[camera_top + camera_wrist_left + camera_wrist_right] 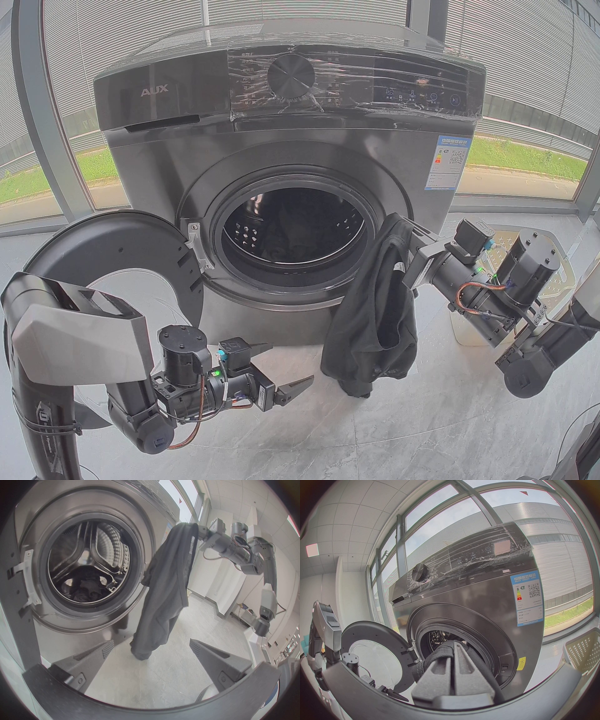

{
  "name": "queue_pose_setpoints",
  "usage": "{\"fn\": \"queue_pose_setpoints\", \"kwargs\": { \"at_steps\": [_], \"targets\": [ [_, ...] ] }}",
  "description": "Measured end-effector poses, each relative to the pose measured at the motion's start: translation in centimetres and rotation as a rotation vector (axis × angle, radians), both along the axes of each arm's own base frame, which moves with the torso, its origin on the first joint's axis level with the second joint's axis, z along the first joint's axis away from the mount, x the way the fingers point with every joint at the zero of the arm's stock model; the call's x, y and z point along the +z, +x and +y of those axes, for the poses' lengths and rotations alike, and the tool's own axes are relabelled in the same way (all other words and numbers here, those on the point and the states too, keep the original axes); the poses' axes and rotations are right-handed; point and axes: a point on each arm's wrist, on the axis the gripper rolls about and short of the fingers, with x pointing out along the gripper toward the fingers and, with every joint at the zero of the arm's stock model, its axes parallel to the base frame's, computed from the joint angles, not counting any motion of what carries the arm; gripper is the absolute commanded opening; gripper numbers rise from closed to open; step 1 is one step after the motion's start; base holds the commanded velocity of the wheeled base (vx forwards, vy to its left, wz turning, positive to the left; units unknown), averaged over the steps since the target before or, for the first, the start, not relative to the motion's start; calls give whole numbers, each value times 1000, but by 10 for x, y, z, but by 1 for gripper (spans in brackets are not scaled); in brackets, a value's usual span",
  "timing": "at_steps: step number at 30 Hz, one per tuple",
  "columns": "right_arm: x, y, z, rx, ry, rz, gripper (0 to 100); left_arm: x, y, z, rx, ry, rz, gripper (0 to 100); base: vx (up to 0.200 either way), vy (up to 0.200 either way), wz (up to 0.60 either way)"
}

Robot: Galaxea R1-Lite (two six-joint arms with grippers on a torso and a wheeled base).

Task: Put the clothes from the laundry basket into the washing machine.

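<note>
A dark grey washing machine (287, 131) stands ahead with its round door (112, 262) swung open to the left. Dark clothes (82, 587) lie inside the drum (294, 225). My right gripper (403, 228) is shut on a black garment (375, 312) that hangs down just right of the drum opening, its lower end near the floor. The right wrist view has the fingers (465, 670) pressed together with the black cloth (439, 655) bunched over them. Low at the front left, my left gripper (294, 378) is open and holds nothing; its fingers (218, 659) stand wide apart.
A white laundry basket (556, 275) sits on the floor at the right, behind the right arm; its perforated wall (582, 650) is beside the machine. Pale tiled floor (387, 431) lies in front of the machine. Windows run behind it.
</note>
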Motion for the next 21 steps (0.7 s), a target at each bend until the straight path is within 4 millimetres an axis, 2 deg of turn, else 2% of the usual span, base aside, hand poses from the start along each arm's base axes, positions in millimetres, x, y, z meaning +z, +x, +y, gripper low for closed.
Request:
{"fn": "queue_pose_setpoints", "kwargs": {
  "at_steps": [10,21],
  "targets": [
    [1,-1,5,12,4,-4,0,-11,3,-10,-56,7,6,100,0,0,0],
    [3,-1,14,8,29,-2,0,-10,9,-24,-111,-22,-23,100,0,0,0]
  ]
}}
